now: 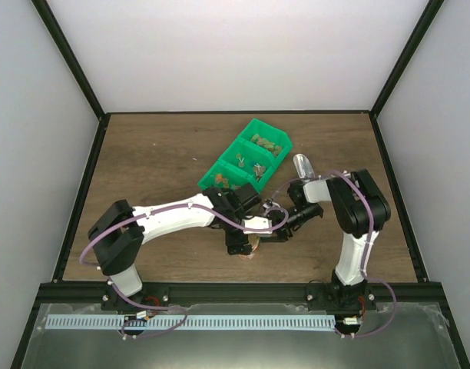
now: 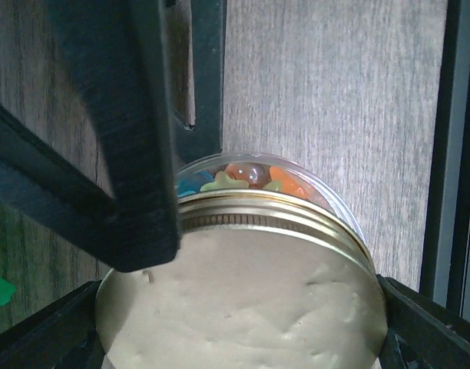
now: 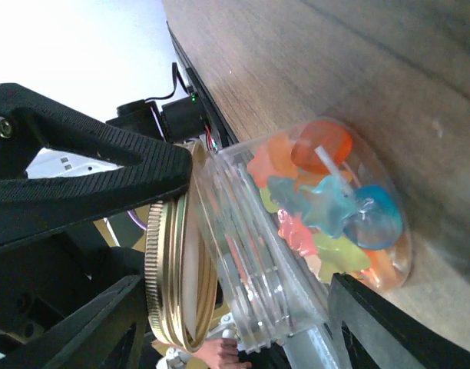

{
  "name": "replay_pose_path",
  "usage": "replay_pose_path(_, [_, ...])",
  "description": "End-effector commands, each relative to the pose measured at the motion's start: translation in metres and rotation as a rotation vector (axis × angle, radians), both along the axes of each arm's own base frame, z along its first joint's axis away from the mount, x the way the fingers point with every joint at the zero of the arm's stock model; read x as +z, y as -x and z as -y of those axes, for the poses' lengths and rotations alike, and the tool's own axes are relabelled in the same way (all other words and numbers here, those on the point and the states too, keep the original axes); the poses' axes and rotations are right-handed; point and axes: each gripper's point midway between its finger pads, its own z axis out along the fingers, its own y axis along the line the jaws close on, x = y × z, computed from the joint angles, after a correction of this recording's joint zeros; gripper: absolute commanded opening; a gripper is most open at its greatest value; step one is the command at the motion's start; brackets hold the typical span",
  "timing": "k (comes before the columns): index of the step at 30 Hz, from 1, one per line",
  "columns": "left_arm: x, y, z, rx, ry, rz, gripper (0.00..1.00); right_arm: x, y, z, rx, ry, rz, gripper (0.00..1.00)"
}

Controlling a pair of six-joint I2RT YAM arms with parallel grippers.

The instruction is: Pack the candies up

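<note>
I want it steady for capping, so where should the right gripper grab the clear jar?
Pinch the smooth lower wall of the clear jar, level with the candies, coming in sideways: it stands upright, with threads and the gold-rimmed lid above.

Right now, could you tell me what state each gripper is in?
Left gripper: closed on the jar lid.
Right gripper: straddling the candy jar; grip cannot be told.

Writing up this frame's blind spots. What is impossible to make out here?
- Right wrist: jar mouth, hidden behind the lid.
- Left wrist: lid's lower part, cut off by bottom edge; most candies, behind the lid.
- Top view: green bin contents, too small to identify.
</note>
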Motion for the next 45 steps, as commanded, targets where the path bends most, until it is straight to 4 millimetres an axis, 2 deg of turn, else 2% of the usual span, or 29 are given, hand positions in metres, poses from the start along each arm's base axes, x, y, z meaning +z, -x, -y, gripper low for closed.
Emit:
replay_pose_path(1, [-0.009, -0.013, 0.000, 0.050, -0.063, 0.030, 0.90, 0.005, -0.013, -0.010, 0.011, -0.070, -0.017, 0.63])
replay_pose_path(4, [-0.014, -0.014, -0.007, 0.054, -0.094, 0.040, 0.90, 0.005, -0.022, -0.014, 0.011, -0.089, -0.002, 0.54])
replay_pose_path(8, [-0.016, -0.021, -0.015, 0.083, -0.104, 0.044, 0.89, 0.007, -0.039, -0.021, -0.009, -0.095, 0.032, 0.51])
replay_pose_path(12, [-0.016, -0.036, -0.022, 0.136, -0.107, 0.054, 0.89, 0.009, -0.056, -0.032, -0.016, -0.081, 0.077, 0.51])
replay_pose_path(14, [-0.017, -0.041, -0.024, 0.147, -0.112, 0.052, 0.89, 0.006, -0.059, -0.032, -0.017, -0.066, 0.079, 0.53])
replay_pose_path(16, [-0.014, -0.041, -0.023, 0.137, -0.111, 0.045, 0.89, 0.005, -0.058, -0.029, -0.016, -0.057, 0.073, 0.61])
replay_pose_path(21, [-0.011, -0.041, -0.019, 0.131, -0.116, 0.028, 0.90, 0.007, -0.066, -0.006, -0.056, -0.001, 0.126, 0.71])
replay_pose_path(24, [-0.014, -0.040, -0.020, 0.129, -0.124, 0.020, 0.90, 0.009, -0.058, 0.001, -0.048, 0.017, 0.152, 0.77])
replay_pose_path(26, [-0.014, -0.040, -0.019, 0.131, -0.124, 0.017, 0.91, 0.009, -0.051, 0.003, -0.044, 0.016, 0.146, 0.78])
replay_pose_path(37, [-0.018, -0.041, -0.011, 0.135, -0.130, -0.012, 0.91, 0.007, -0.032, -0.004, 0.016, 0.032, 0.154, 0.75])
replay_pose_path(45, [-0.021, -0.041, -0.007, 0.144, -0.123, -0.031, 0.91, -0.006, -0.032, -0.008, 0.025, 0.064, 0.159, 0.70])
